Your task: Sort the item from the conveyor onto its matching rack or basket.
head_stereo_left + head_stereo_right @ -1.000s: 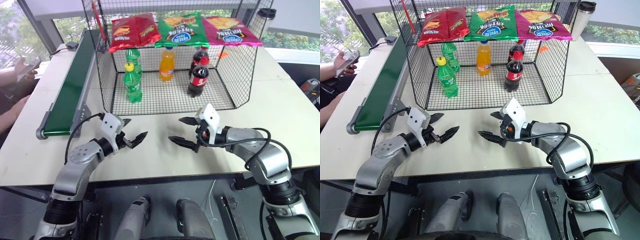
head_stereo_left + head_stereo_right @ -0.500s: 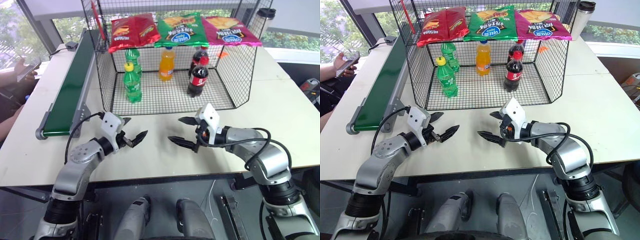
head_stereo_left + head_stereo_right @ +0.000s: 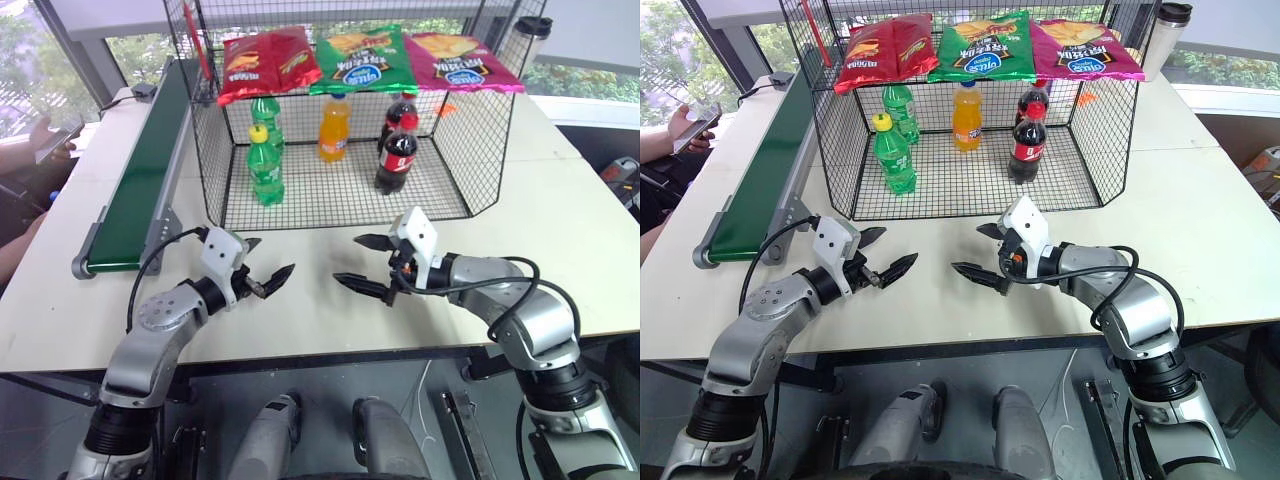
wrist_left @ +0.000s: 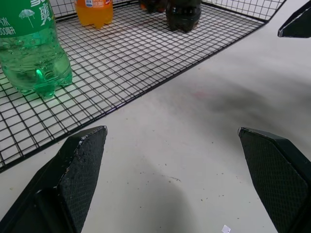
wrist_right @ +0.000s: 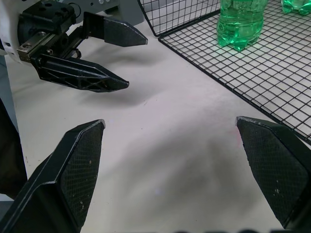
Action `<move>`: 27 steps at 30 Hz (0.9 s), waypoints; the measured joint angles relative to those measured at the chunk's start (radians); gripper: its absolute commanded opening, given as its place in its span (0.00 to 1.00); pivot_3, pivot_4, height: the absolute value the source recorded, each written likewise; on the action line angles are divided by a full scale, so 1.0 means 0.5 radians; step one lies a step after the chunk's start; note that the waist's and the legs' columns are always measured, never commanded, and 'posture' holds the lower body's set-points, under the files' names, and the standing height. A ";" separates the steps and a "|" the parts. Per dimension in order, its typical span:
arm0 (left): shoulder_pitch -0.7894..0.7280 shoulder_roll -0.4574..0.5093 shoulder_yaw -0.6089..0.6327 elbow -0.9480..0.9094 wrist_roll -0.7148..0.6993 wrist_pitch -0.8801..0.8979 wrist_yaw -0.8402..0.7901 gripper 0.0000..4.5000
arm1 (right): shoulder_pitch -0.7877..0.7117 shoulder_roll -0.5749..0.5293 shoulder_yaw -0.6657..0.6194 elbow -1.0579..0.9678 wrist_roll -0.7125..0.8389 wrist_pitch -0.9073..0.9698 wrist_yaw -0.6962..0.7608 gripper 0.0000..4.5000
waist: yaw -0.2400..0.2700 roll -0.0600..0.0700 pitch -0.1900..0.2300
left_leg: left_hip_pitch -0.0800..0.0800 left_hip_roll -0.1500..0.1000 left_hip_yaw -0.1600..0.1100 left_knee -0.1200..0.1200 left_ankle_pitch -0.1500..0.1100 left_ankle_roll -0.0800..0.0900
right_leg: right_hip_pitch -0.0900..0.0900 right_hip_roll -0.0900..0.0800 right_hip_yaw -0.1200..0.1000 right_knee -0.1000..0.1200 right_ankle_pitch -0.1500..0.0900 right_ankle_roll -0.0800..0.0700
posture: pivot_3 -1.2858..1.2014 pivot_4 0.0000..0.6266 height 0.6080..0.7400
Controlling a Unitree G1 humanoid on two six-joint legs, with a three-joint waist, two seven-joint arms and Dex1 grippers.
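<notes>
Fingers of both your left gripper (image 3: 264,272) and right gripper (image 3: 365,263) gape wide, empty. Your small clear orange-soda bottle (image 3: 334,128) already stands at the black wire-mesh cage's (image 3: 455,140) back edge; the dark green conveyor belt (image 3: 145,172) lies bare, so wait.

A large black wire-mesh cage (image 3: 455,150) is set at the middle rear of the white tabletop (image 3: 560,230), open front toward the robot. On its mesh floor, a small clear bottle of orange soda (image 3: 334,128) is placed at centre rear; two green soda bottles (image 3: 265,165) are stood to its left, one behind the other, and two dark cola bottles with red caps (image 3: 396,152) to its right, likewise. Three snack bags (image 3: 363,60) are laid side by side on the top shelf. A long dark green conveyor belt (image 3: 140,180) is run along the cage's left side. The left end effector (image 3: 261,271) and right end effector (image 3: 366,264) are positioned over bare tabletop before the cage, facing each other, apart.
</notes>
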 measured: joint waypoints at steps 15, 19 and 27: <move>0.002 -0.045 0.052 0.000 -0.025 0.016 0.100 1.00 | -0.004 -0.011 0.000 0.000 0.000 0.001 -0.001 0.99 | 0.000 0.000 0.000 | 0.000 0.000 0.000 0.000 0.000 0.000 | 0.000 0.000 0.000 0.000 0.000 0.000 | 0.52 0.24 0.99; -0.002 -0.045 0.052 0.000 -0.024 0.016 0.100 1.00 | -0.004 -0.009 0.000 0.000 -0.001 -0.001 -0.005 0.99 | 0.000 0.000 0.000 | 0.000 0.000 0.000 0.000 0.000 0.000 | 0.000 0.000 0.000 0.000 0.000 0.000 | 0.52 0.24 0.99; -0.003 -0.043 0.052 0.000 -0.024 0.015 0.098 1.00 | -0.004 -0.005 0.000 0.000 -0.001 0.002 -0.024 0.99 | 0.000 0.000 0.000 | 0.000 0.000 0.000 0.000 0.000 0.000 | 0.000 0.000 0.000 0.000 0.000 0.000 | 0.52 0.24 0.99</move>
